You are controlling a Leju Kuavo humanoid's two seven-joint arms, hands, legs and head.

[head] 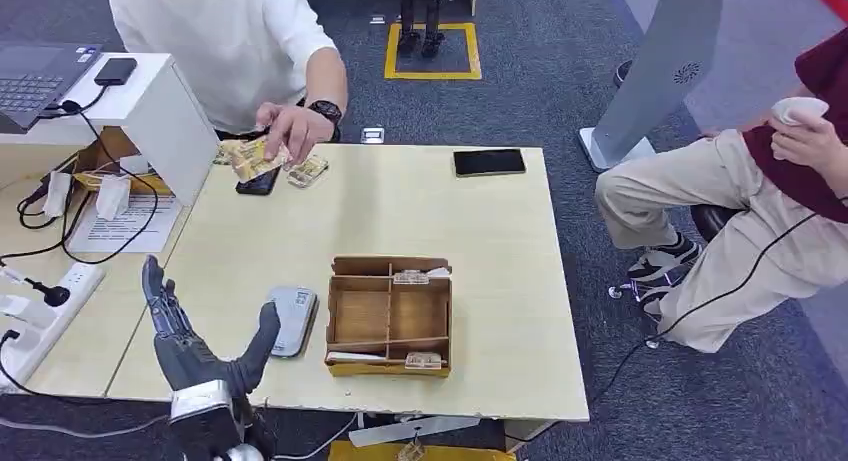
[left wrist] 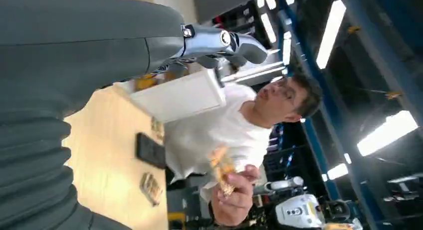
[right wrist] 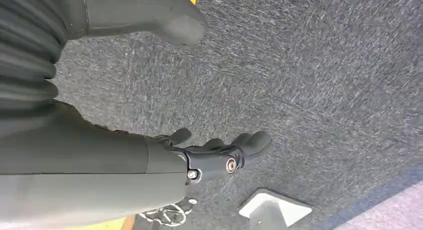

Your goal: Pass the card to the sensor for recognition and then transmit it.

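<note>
My left hand is raised over the table's near left corner, fingers spread, thumb toward the grey card sensor; it holds nothing. Beyond that hand, a person in white holds a yellowish card above the table's far edge. A second card lies on the table beside it. The wooden divided box to the right of the sensor has cards in its far and near slots. My right hand hangs over grey carpet, fingers apart and holding nothing.
A black phone lies under the person's hand and another at the far right of the table. A white stand, laptop, cables and a power strip crowd the left. A second person sits at right.
</note>
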